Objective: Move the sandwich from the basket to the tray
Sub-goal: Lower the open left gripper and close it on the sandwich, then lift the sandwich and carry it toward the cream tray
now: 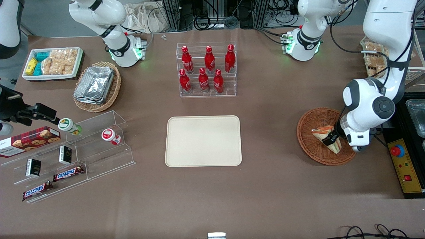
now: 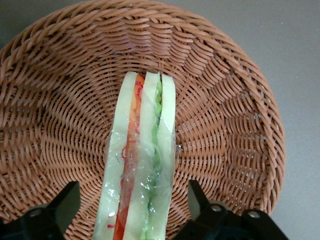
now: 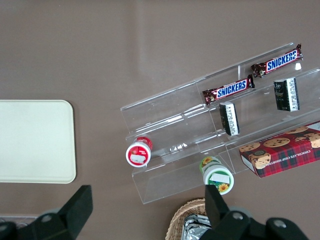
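Observation:
The wedge sandwich (image 1: 319,132), wrapped in clear film with orange and green filling along its edge, lies in the round reddish-brown wicker basket (image 1: 312,151) toward the working arm's end of the table. My left gripper (image 1: 330,138) is down in the basket, open, with one finger on each side of the sandwich (image 2: 142,165) and a gap between each finger and the bread. The dark fingers (image 2: 198,196) stand just above the basket weave (image 2: 60,115). The cream rectangular tray (image 1: 203,141) lies flat at the table's middle with nothing on it.
A clear rack of red bottles (image 1: 206,69) stands farther from the front camera than the tray. Toward the parked arm's end are an acrylic shelf with snacks (image 1: 83,146), a tan basket of foil trays (image 1: 96,85) and a white snack bin (image 1: 53,63). A yellow control box (image 1: 405,166) sits beside the basket.

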Controlling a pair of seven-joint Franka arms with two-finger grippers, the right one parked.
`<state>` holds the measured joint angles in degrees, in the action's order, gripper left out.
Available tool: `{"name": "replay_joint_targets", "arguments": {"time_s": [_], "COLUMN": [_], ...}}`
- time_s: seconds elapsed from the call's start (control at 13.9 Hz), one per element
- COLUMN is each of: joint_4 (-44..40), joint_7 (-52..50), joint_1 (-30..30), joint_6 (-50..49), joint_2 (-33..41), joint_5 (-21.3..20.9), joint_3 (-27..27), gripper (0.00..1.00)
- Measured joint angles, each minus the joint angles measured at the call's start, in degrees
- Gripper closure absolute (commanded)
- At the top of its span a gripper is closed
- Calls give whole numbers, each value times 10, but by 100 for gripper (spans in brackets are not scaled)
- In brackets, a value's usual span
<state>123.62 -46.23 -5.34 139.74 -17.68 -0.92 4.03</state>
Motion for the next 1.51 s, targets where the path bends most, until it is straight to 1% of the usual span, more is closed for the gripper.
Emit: {"name": "replay_joint_targets", "arguments": {"time_s": [0.14, 0.22, 0.29, 0.43, 0.5, 0.58, 0.72, 0.86, 0.94, 1.01, 1.15, 1.37, 1.44, 1.51], "joint_4": [-3, -6, -9, -15, -24, -41, -94, -156, -181, -202, -231, -246, -249, -251], "joint_7": [-13, -22, -28, -36, -41, -46, -50, -53, -54, -56, -57, -57, -60, -64], "joint_1": [0, 0, 1, 1, 1, 1, 3, 4, 4, 5, 6, 7, 8, 9], "joint_6": [0, 0, 0, -10, -32, -71, -182, -278, -312, -336, -367, -372, -372, -372], "joint_2": [0, 0, 1, 4, 7, 13, 31, 46, 51, 53, 53, 50, 47, 43], "joint_5": [0, 0, 0, 0, 0, 0, 0, 0, 0, 0, 9, 14, 15, 19], "joint_3": [0, 1, 2, 3, 3, 5, 11, 26, 37, 49, 77, 141, 169, 195], "gripper": [75, 84, 86, 86, 86, 86, 86, 86, 86, 85, 78, 78, 79, 83]}}
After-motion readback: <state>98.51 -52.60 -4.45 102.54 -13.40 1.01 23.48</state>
